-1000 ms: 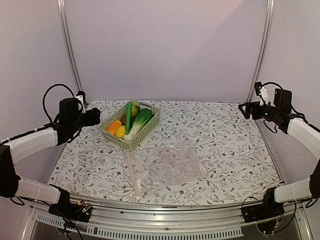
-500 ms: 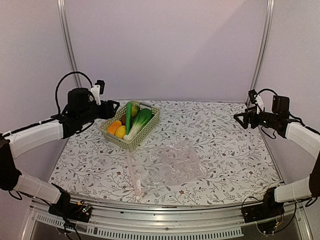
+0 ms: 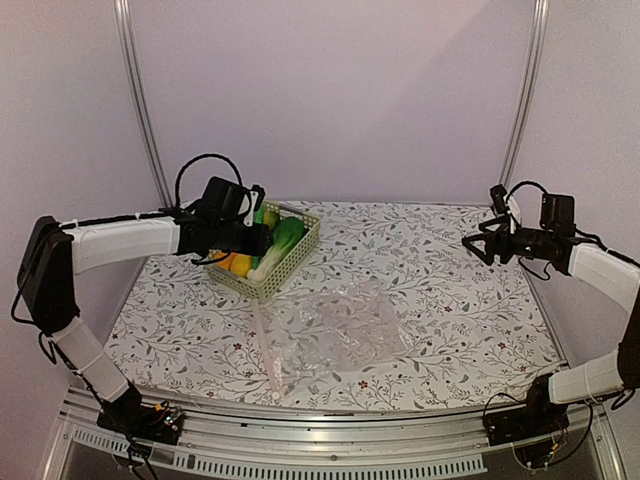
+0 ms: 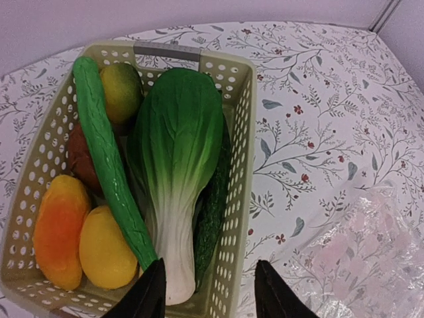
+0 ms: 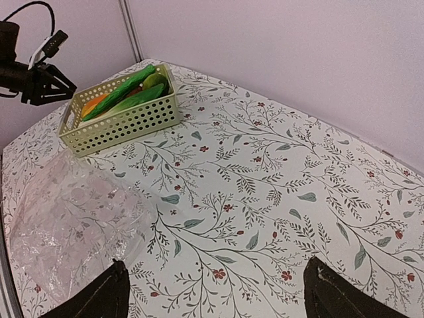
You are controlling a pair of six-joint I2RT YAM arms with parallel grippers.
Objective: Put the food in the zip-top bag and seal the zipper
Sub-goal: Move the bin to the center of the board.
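On the far left of the table [image 3: 450, 300]: your pale green lattice basket [image 3: 296, 256] sits here, and all the food [image 3: 282, 238] lies inside it.
food, from the left wrist view: you see a long cucumber [image 4: 106, 172] lying lengthwise and a bok choy [image 4: 175, 165] beside it, its white stem toward the camera. An orange piece [image 4: 59, 232] and a yellow piece [image 4: 106, 248] fill the near left corner. A brown piece [image 4: 79, 159] shows at the cucumber's left, a yellow-green piece [image 4: 121, 89] sits at the far end, and a dark green piece [image 4: 213, 205] is wedged between the bok choy and the right wall.
zip-top bag [image 3: 335, 325]: it lies flat and crinkled on the table, just nearer to you than the basket.
zipper [image 3: 265, 350]: the pale strip runs along the bag's left edge, from near the basket toward the table's near edge. You cannot tell whether it is sealed.
left gripper [image 3: 263, 239]: it hangs over the basket's near end, jaws partway apart with nothing between them. Its fingertips [image 4: 149, 295] frame the bok choy's stem end and the basket rim. You cannot tell whether they touch anything.
right gripper [image 3: 480, 236]: it hangs above the right side of the table, well apart from bag and basket, jaws spread wide and holding nothing.
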